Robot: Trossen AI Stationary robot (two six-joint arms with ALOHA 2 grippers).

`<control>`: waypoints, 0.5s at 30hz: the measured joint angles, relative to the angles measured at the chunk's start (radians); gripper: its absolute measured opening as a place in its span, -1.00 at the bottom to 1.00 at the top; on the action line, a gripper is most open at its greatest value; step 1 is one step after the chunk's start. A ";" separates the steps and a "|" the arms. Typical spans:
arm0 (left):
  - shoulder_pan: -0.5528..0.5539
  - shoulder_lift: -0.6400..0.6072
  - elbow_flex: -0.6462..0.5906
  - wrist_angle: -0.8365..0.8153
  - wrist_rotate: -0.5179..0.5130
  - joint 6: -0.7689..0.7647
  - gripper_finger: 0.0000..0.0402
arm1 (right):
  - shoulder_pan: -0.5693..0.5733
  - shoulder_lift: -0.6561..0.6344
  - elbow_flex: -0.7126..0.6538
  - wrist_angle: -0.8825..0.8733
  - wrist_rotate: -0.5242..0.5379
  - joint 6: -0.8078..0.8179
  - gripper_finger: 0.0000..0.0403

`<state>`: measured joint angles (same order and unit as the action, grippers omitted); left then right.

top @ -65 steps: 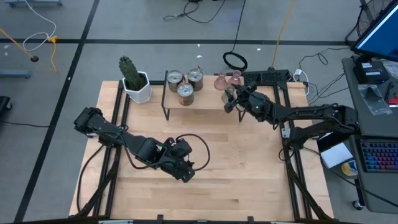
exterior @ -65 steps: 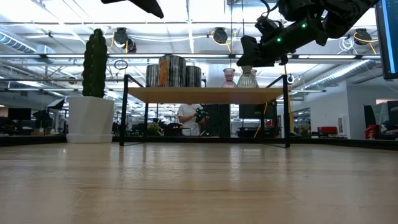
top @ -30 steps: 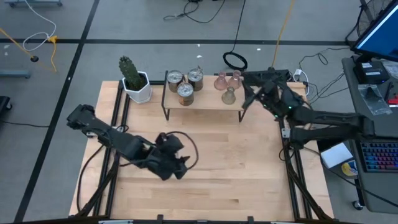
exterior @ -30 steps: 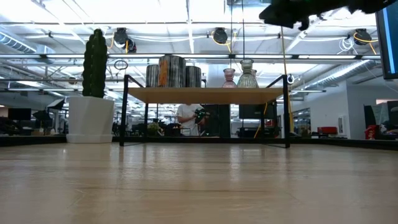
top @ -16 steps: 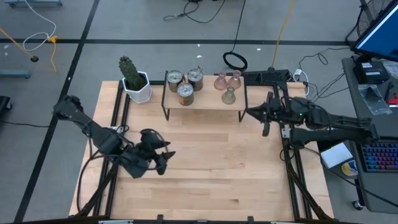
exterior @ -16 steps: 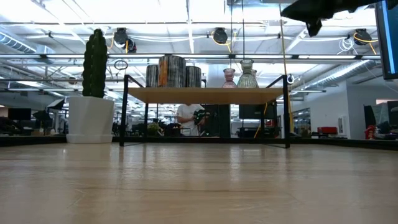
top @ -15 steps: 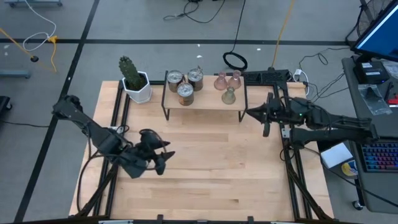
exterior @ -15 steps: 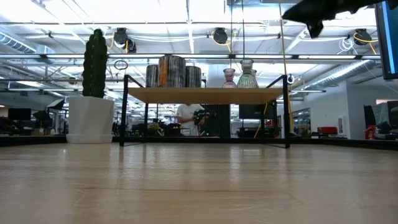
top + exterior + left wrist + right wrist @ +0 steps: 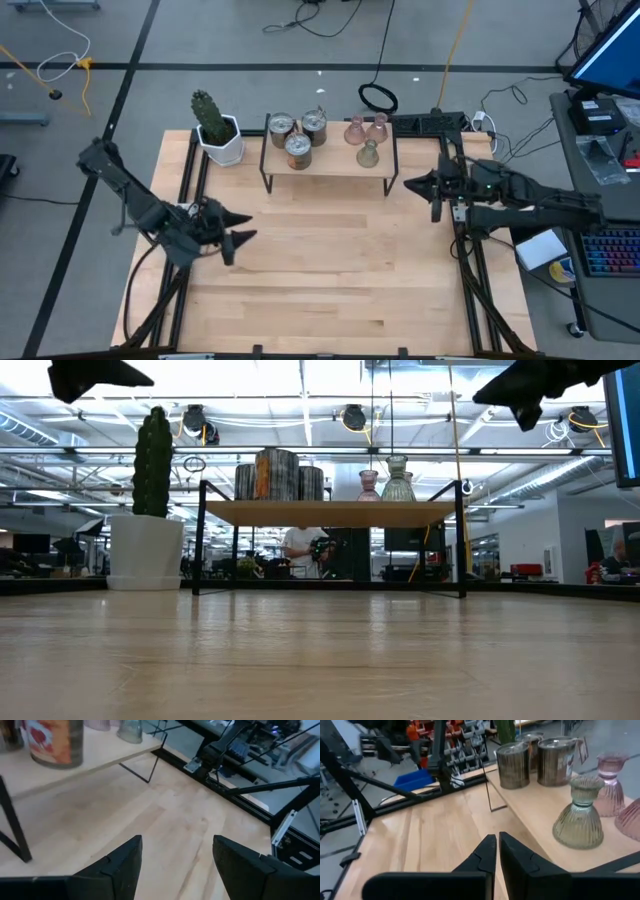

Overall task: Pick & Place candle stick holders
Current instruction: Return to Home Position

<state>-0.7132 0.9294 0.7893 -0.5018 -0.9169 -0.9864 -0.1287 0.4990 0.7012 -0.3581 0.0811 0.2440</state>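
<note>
A small wooden shelf (image 9: 330, 160) stands at the table's far middle. On it rest three silvery metal cans and three glass candle stick holders: two pink (image 9: 354, 130) and one olive-green (image 9: 369, 153). The right wrist view shows the olive-green one (image 9: 579, 812) on its wide base. My left gripper (image 9: 245, 228) hovers open over the table's left part, fingers pointing right, nothing between them (image 9: 175, 865). My right gripper (image 9: 410, 183) is shut and empty (image 9: 497, 850), right of the shelf, pointing at it. Both hang high in the low view.
A green cactus in a white pot (image 9: 216, 130) stands left of the shelf. Black frame rails (image 9: 462, 250) run along the table's left and right sides. Bare wood (image 9: 340, 270) lies in the middle and near part. A person (image 9: 300, 550) shows in the room behind.
My left gripper has swung from the table's middle toward its left edge, staying open. My right gripper has drawn back from the shelf toward the right edge and a little nearer, and has shut. The holders have stayed on the shelf.
</note>
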 joint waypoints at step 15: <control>0.196 -0.362 -0.295 0.435 0.305 0.484 0.20 | 0.000 -0.086 -0.055 -0.101 -0.093 0.148 -0.92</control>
<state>-0.5174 0.5675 0.4946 -0.0664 -0.6122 -0.5029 -0.1287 0.4132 0.6466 -0.4591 -0.0115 0.3915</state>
